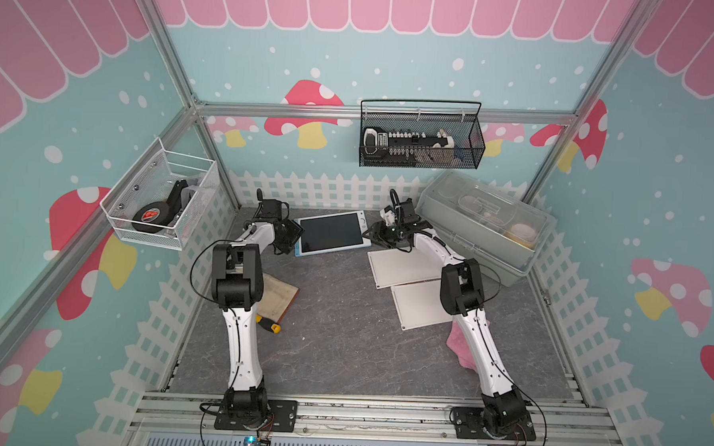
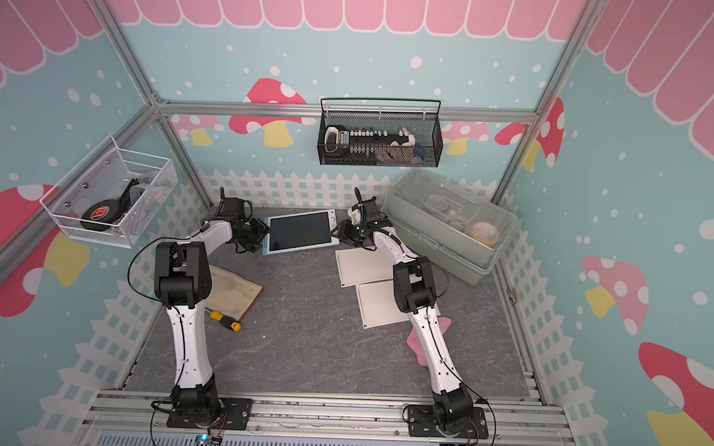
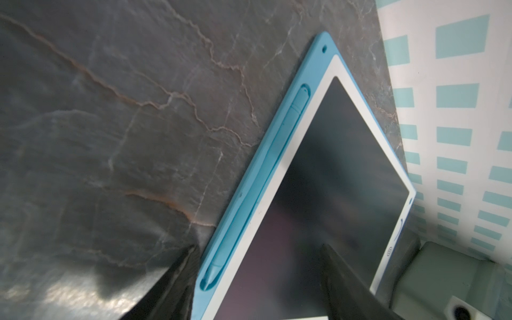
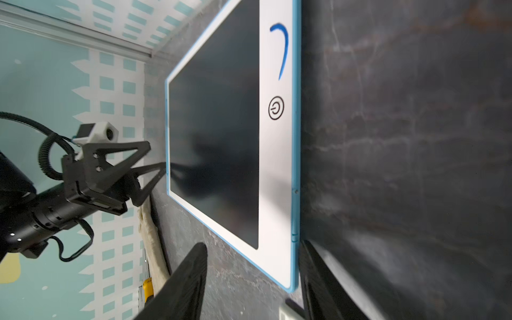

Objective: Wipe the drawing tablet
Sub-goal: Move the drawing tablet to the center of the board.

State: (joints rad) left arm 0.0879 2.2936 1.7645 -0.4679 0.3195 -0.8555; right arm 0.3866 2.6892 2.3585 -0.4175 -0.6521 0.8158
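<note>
Open grey mat (image 1: 341, 347) stretches before the drawing tablet (image 1: 331, 232), a pink cloth (image 1: 459, 346), a screwdriver (image 1: 269, 324) and two white panels (image 1: 403, 267) lying nearer than it at the sides. The tablet lies flat by the back fence (image 1: 328, 189), its dark screen blank within a white border and blue rim, a blue stroke (image 4: 281, 50) beside its power symbol (image 4: 276, 108). Both arms bend inward, left gripper (image 1: 296, 238) and right gripper (image 1: 370, 235) at its short ends, fingers apart astride the near corners.

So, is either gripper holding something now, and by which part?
Nothing gripped yet: left gripper and right gripper stand open at opposite ends of the drawing tablet.
</note>
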